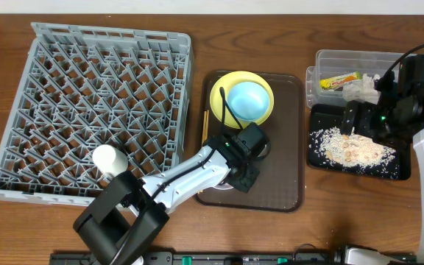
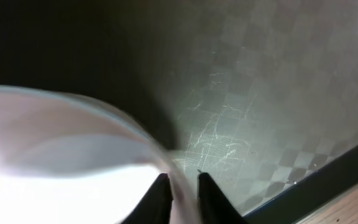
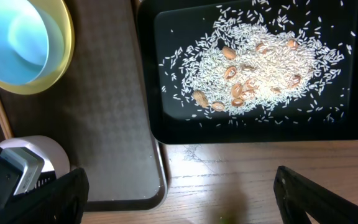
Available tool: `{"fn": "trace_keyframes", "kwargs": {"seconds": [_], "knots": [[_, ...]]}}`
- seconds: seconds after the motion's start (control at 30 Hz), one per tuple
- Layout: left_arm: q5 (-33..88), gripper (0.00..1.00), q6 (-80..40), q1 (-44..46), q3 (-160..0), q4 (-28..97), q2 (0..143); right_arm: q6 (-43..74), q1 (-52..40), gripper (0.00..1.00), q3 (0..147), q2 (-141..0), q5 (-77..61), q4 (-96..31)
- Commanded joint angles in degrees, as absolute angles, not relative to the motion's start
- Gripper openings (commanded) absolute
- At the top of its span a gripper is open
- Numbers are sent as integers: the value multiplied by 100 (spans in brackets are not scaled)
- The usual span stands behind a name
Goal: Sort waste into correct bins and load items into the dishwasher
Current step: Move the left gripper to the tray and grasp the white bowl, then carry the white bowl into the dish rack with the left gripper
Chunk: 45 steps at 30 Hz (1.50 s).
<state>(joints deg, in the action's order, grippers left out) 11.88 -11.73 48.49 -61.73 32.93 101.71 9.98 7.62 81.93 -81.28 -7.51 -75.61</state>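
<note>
My left gripper [image 1: 245, 165] is shut on the rim of the pale pink-white bowl [image 2: 73, 155], low over the dark brown serving tray [image 1: 285, 177]. The bowl also shows in the right wrist view [image 3: 39, 149]. The light blue bowl [image 1: 246, 101] sits in the yellow plate [image 1: 223, 88] at the tray's back. Chopsticks [image 1: 206, 121] lie along the tray's left edge. The white cup [image 1: 111, 159] stands in the grey rack [image 1: 87, 73]. My right gripper [image 3: 179, 186] is open and empty above the black tray [image 1: 396, 169], which holds rice scraps [image 3: 253, 74]. The clear tub [image 1: 326, 59] holds the wrapper [image 1: 341, 80] and napkin [image 1: 361, 91].
The rack fills the left of the table. The brown tray lies in the middle, with the black tray and the tub to its right. Bare wood shows along the front edge [image 1: 330, 228].
</note>
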Motion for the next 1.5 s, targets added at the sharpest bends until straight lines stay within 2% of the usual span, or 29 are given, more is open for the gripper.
{"fn": "trace_keyframes", "kwargs": {"seconds": [0.0, 0.07, 0.43, 0.6, 0.7, 0.9, 1.17, 1.47], "knots": [[1199, 11, -1166, 4873, -6147, 3286, 10254, 915, 797, 93, 8272, -8110, -755, -7588], [1199, 6, -1166, 4873, -6152, 3288, 10245, 915, 797, 93, 8272, -8110, -755, -7590], [1210, 6, -1162, 4777, -7126, 4158, 9174, 910, 797, 93, 8272, -8110, -751, -7588], [1175, 6, -1162, 4268, -7349, 4219, 8436, 908, 797, 93, 8272, -8110, -751, -7590], [1334, 6, -1157, 3669, -7349, 4281, 8060, 886, 797, 93, 8272, -8110, -751, -7592], [3116, 6, -491, 2005, -7347, 4307, 7804, 869, 797, 93, 8272, -8110, -753, -7590], [5535, 6, 56, -207, -7347, 4300, 8178, 849, 797, 93, 8272, -8110, -753, -7592], [7548, 6, 64, -1782, -7347, 3824, 9258, 849, 797, 93, 8272, -8110, -753, -7594]]}}
